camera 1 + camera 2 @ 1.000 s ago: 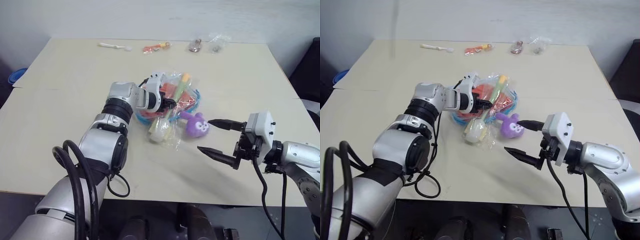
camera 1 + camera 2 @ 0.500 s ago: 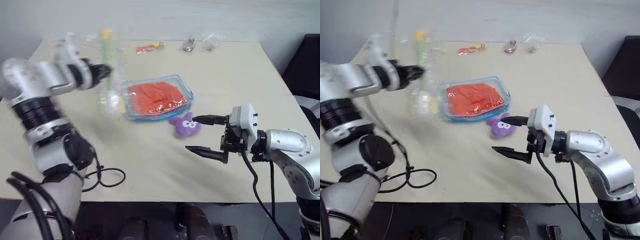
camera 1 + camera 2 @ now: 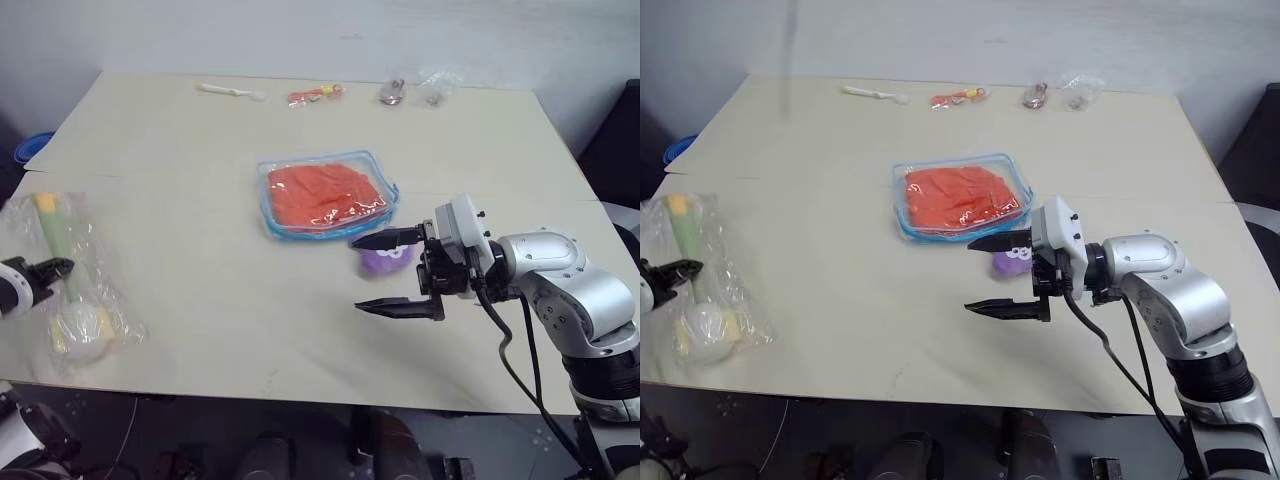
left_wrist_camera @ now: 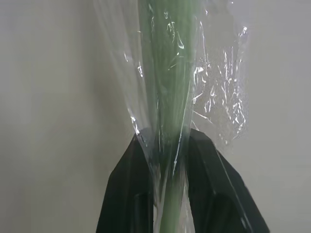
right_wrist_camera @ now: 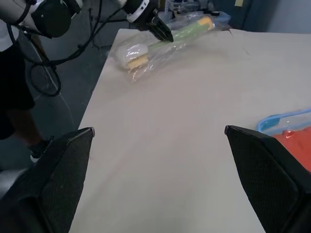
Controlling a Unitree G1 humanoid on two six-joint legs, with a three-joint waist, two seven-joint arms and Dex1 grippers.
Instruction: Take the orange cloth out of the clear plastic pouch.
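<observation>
Take the clear plastic pouch [image 3: 327, 196] as your landmark: it lies flat near the middle of the table [image 3: 200, 290], blue trim all round, with the orange cloth [image 3: 322, 191] inside it, filling most of the space. Just beside the pouch's near right corner you have the small purple plush bunny [image 3: 385, 259], partly hidden behind your right gripper [image 3: 392, 272]. That gripper hovers just to the near right of the pouch, pointing across toward the left, its two black fingers spread wide with nothing between them. Well to the left of the pouch, at the table's left edge, your left gripper [image 3: 50, 268] pinches the untrimmed clear bag [image 3: 70, 290]; in the left wrist view the fingers [image 4: 127, 194] press against the plastic on either side of the green-and-white item [image 4: 170, 97]. Beyond the pouch, along the far edge, sit a white piece [image 3: 230, 92], an orange packet [image 3: 315, 96] and two small clear packets [image 3: 415, 90].
</observation>
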